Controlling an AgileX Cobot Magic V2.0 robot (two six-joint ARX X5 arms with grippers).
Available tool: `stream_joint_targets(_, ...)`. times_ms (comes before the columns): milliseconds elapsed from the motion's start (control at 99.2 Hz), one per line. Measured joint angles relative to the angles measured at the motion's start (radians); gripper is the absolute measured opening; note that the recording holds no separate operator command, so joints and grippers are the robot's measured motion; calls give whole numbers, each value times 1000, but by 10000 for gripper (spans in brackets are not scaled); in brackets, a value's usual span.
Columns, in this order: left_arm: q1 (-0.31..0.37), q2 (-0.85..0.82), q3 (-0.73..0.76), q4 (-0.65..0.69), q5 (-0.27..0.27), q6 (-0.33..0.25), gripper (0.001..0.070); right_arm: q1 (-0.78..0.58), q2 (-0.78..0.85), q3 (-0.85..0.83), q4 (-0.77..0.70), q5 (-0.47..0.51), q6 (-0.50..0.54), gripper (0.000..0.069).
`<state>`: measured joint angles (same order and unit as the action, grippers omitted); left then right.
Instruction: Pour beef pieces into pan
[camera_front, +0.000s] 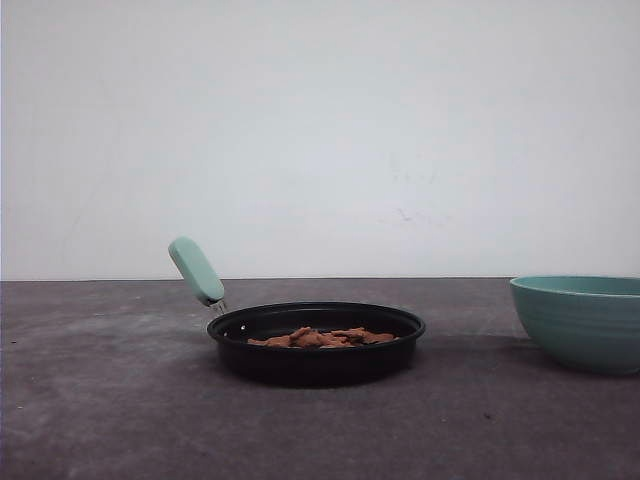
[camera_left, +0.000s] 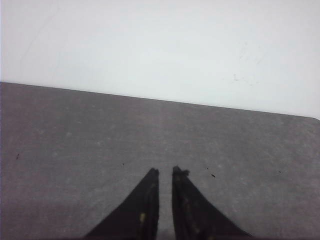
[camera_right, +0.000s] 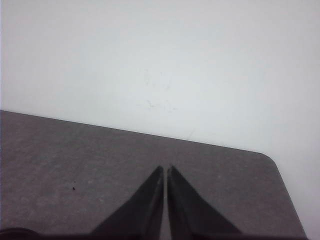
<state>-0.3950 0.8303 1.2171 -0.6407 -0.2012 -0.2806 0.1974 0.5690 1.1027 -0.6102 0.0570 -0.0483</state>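
Observation:
The black pan (camera_front: 315, 360) stands in the middle of the table, its pale mint-green handle (camera_front: 196, 271) sticking up to the left. A heap of reddish-brown beef pieces (camera_front: 322, 338) lies inside it. In the left wrist view my left gripper (camera_left: 165, 172) hovers over bare grey table, its fingers nearly together with a narrow gap and nothing between them. In the right wrist view my right gripper (camera_right: 165, 169) is shut with nothing in it, also over bare table near the far right corner.
A teal ribbed bowl (camera_front: 580, 320) stands at the right edge of the front view, apart from the pan. The grey table (camera_front: 100, 400) ends at a white wall behind. A dark rim (camera_right: 15, 233) shows at the lower left of the right wrist view.

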Motion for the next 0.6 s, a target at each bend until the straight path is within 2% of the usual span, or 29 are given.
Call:
stream_joint_targets(161, 0, 0, 0, 0, 0, 0, 23, 4, -16, 0, -11, 2, 0, 10)
stream_joint_targets(323, 0, 0, 0, 0, 0, 0, 23, 5, -95, -60, -98, 106, -8, 10)
stream_joint_targets(474, 0, 0, 0, 0, 0, 0, 23, -13, -231, -337, 40, 211, -8, 10)
stream_joint_targets(544, 0, 0, 0, 0, 0, 0, 23, -35, -333, -513, 98, 195, -3, 10)
stream_joint_targets(605, 0, 0, 0, 0, -1, 0, 23, -53, -422, -645, 95, 140, 13, 10)
